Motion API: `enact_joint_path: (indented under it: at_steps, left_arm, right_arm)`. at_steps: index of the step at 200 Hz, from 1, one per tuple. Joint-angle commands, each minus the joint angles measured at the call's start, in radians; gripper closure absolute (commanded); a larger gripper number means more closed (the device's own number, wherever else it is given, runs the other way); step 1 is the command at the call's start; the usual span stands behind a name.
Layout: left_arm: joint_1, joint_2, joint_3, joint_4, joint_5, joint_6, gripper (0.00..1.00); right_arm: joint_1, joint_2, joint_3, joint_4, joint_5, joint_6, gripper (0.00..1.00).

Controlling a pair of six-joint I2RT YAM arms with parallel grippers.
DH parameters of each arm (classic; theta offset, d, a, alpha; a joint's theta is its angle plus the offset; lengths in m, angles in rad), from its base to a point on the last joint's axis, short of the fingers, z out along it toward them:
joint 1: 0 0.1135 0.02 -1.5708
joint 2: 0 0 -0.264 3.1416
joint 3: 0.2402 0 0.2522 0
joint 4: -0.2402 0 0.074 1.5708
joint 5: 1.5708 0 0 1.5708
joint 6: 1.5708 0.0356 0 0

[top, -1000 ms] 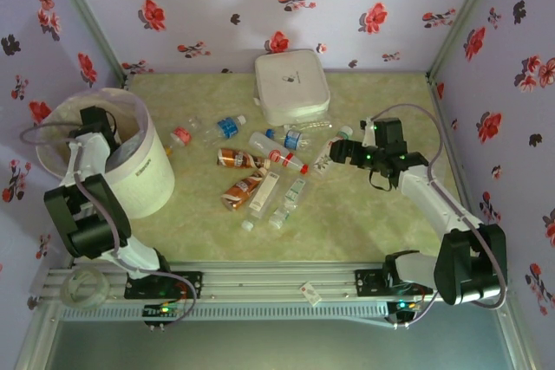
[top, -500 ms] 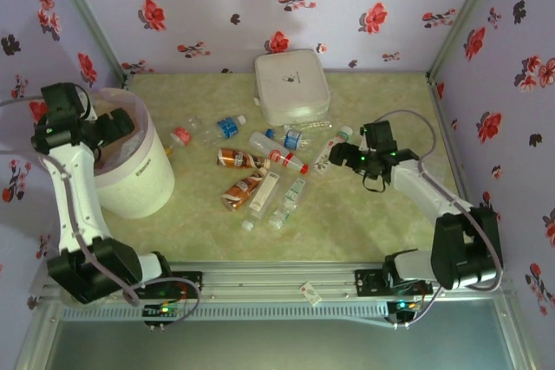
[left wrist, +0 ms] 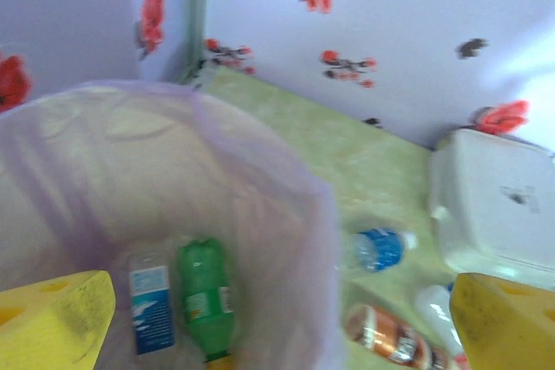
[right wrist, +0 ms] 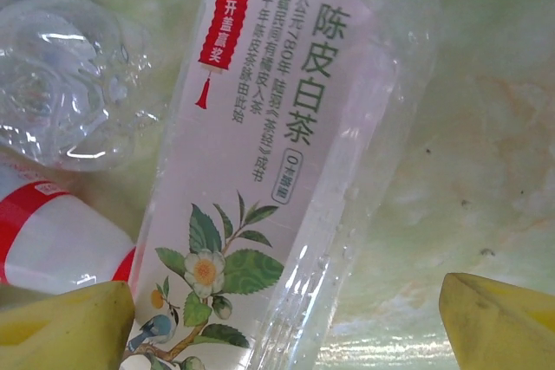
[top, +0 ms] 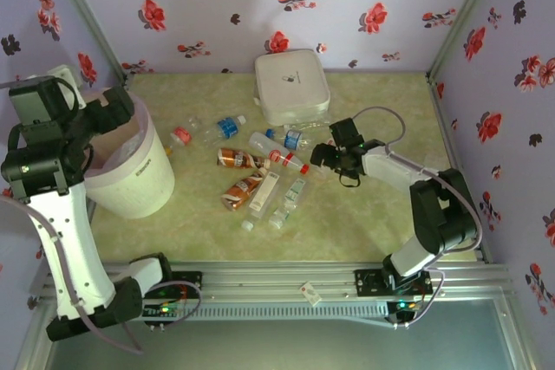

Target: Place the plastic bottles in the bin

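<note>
Over the bin (top: 143, 175), far left: left gripper (top: 114, 110) hangs w/ jaws spread wide, nothing in them. Straight below it, inside the liner, a green bottle (left wrist: 204, 301) and a blue-labelled bottle (left wrist: 149, 301) lie side by side on the bottom.

Off to its right, on the desk (top: 381, 214), the rest of the plastic bottles (top: 260, 175) lie in a loose heap, well apart from it.

Now the right gripper (top: 319, 155), at the heap's right edge: jaws released, one finger each side of a pale-labelled bottle (right wrist: 260, 171) lying flat under it, no pinch yet. Just beside one finger sits a red-banded bottle (right wrist: 52, 231), w/ a crumpled clear bottle (right wrist: 69, 84) a bit further ahead.

Handling, imo: looks empty, so v. light. Thin walls will prob. cave under a hard squeeze, and the film label is likely slick. Best bite is across the labelled mid-body, square to the long axis, w/ a gentle close. A grab near the neck could let it swing.
</note>
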Motion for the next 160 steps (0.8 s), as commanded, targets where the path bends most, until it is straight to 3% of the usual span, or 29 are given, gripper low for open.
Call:
enact_joint_path:
  at_steps: [1,70,122,160]
  left_arm:
    - [-0.097,0.019,0.044,-0.027,0.057,-0.066,0.00]
    - [-0.597,0.124,-0.101,0.271,-0.006,-0.196,0.00]
    - [-0.713,0.206,-0.393,0.610,0.031,-0.359,0.00]
    - [-0.729,0.223,-0.544,0.712,0.022,-0.408,0.00]
  right_arm:
    - [0.003,0.036,0.023,0.009,0.052,0.029,0.08]
    - [0.005,0.079,0.031,0.036,0.047,0.029,0.12]
    - [0.005,0.054,0.019,0.028,0.048,-0.009,0.15]
    - [0.005,0.016,0.005,0.015,0.059,-0.027,0.19]
